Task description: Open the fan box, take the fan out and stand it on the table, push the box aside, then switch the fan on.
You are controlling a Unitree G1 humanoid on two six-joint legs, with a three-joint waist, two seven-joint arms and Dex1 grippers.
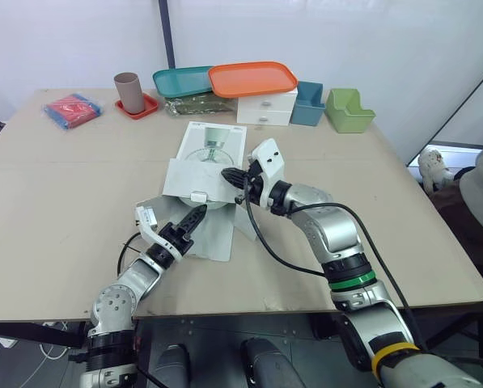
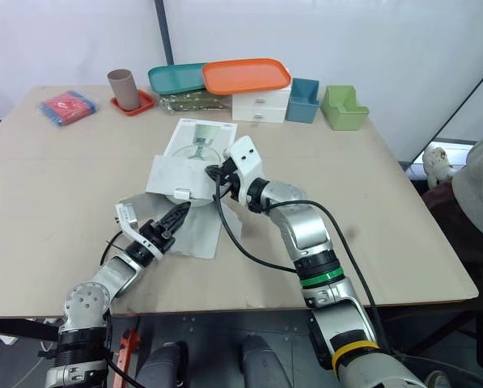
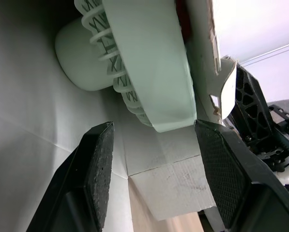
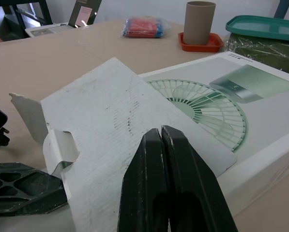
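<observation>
— Sitting inside the fan box (image 1: 214, 150), the pale green fan (image 3: 149, 72) is not out yet, is it?
— No. The box lies flat on the bench (image 1: 63, 178), mouth toward the robot. The left jaws stand wide at that mouth, one pad (image 3: 99, 164) on each side of the fan's rim, apart from it as far as I can see.
— What could spoil the pull?
— The rim is curved and smooth, so I judge a shallow bite could slide off. A deeper one might catch the grille slats.
— And the box?
— It looks light. If the fan fits snugly, the box may drag along with it. The right jaws are pressed together at the lifted top flap (image 4: 115, 121); whether they pinch it I cannot tell. If it drops, it covers the mouth.
— Anything nearby?
— The lower flap (image 1: 213, 236) lies on the bench under the left jaws, and the right arm's black cable (image 1: 260, 241) loops just beside it. Either might snag.
</observation>
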